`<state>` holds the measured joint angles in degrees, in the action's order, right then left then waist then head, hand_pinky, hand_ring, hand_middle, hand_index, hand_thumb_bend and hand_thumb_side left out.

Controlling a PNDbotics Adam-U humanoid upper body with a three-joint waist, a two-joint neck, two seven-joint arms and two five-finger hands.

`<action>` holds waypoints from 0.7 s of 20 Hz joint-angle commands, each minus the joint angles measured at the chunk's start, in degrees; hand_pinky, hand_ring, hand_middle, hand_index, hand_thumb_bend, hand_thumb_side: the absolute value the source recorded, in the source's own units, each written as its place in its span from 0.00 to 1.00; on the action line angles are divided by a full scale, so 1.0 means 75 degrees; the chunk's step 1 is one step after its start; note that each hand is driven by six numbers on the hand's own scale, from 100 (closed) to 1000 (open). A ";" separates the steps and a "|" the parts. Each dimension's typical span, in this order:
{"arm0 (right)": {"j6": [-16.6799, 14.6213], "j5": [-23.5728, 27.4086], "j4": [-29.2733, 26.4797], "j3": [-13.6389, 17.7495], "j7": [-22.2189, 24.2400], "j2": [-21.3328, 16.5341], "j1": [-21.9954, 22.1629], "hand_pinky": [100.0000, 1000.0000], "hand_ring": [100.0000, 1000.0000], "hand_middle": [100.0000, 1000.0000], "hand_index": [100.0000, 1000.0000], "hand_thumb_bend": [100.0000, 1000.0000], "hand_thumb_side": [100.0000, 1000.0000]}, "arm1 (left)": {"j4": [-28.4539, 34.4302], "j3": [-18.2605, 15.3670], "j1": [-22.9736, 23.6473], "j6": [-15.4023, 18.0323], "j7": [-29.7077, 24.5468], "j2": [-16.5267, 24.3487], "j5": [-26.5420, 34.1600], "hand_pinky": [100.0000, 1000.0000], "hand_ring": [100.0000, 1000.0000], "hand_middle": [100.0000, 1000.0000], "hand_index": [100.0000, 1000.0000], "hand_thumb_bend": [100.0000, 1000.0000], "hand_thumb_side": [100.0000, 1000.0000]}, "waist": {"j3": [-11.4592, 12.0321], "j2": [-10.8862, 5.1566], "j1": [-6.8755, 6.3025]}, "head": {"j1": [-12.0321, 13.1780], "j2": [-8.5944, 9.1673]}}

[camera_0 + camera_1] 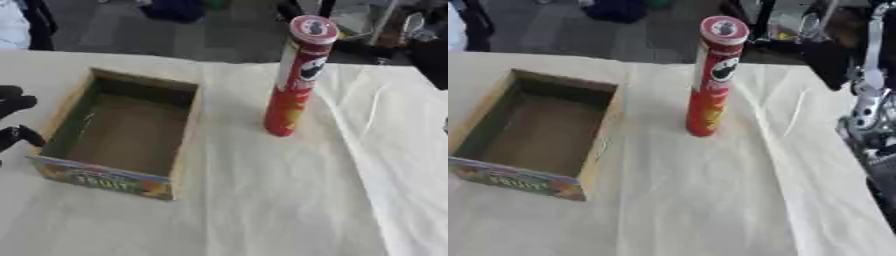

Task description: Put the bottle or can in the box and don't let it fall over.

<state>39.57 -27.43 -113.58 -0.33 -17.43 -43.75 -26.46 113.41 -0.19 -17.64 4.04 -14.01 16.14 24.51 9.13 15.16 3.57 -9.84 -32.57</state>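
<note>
A tall red crisp can point(296, 80) with a red-and-white lid stands upright on the white cloth, to the right of the box and apart from it. The open cardboard box point(185, 130) with a colourful printed front lies left of centre and holds nothing. My left hand point(16, 119) shows as black fingers at the left edge, just left of the box, spread and holding nothing. My right arm comes down the right edge in the right eye view. Its hand point(875, 145) is partly cut off there, well to the right of the can.
A white cloth point(262, 200) with creases covers the table point(710, 210). Beyond the far edge lie dark floor, dark bags and some equipment. The box's right wall is about a hand's width from the can.
</note>
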 commanded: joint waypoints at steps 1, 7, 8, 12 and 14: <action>0.0192 0.0022 -0.0134 0.0069 0.0421 -0.0520 -0.0264 0.45 0.85 0.96 0.94 0.00 0.64 | 0.0158 0.0010 -0.0039 -0.0007 0.0005 0.0175 -0.0022 0.46 0.77 0.69 0.82 0.00 0.62 | -0.0012 -0.0204 -0.0019 | -0.0051 0.0076; 0.0673 0.0152 -0.0134 -0.0167 0.1175 -0.0806 -0.0785 0.49 0.88 1.00 0.96 0.00 0.67 | 0.0158 0.0037 -0.0021 -0.0025 -0.0002 0.0175 -0.0009 0.46 0.77 0.69 0.82 0.00 0.62 | -0.0067 -0.0283 -0.0041 | -0.0076 -0.0041; 0.0746 0.0160 -0.0134 -0.0228 0.1281 -0.0793 -0.0877 0.49 0.89 1.00 0.96 0.00 0.68 | 0.0158 0.0043 -0.0020 -0.0028 -0.0006 0.0168 -0.0005 0.46 0.77 0.69 0.82 0.00 0.62 | -0.0065 -0.0292 -0.0045 | -0.0089 -0.0031; 0.0955 0.0114 -0.0134 -0.0520 0.1687 -0.0629 -0.1248 0.50 0.90 1.00 0.98 0.00 0.71 | 0.0158 0.0057 -0.0012 -0.0033 -0.0024 0.0153 0.0001 0.46 0.77 0.69 0.82 0.00 0.62 | -0.0024 -0.0301 -0.0064 | -0.0129 0.0130; 0.1032 0.0047 -0.0134 -0.0645 0.1882 -0.0543 -0.1427 0.51 0.90 1.00 0.98 0.00 0.73 | 0.0158 0.0066 -0.0013 -0.0042 -0.0029 0.0147 0.0002 0.46 0.77 0.69 0.82 0.00 0.62 | -0.0007 -0.0294 -0.0059 | -0.0172 0.0244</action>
<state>47.04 -26.65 -113.59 -5.11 -4.21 -46.88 -36.17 113.41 0.18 -17.51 3.84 -14.15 16.15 24.51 9.09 14.41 3.32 -10.80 -31.77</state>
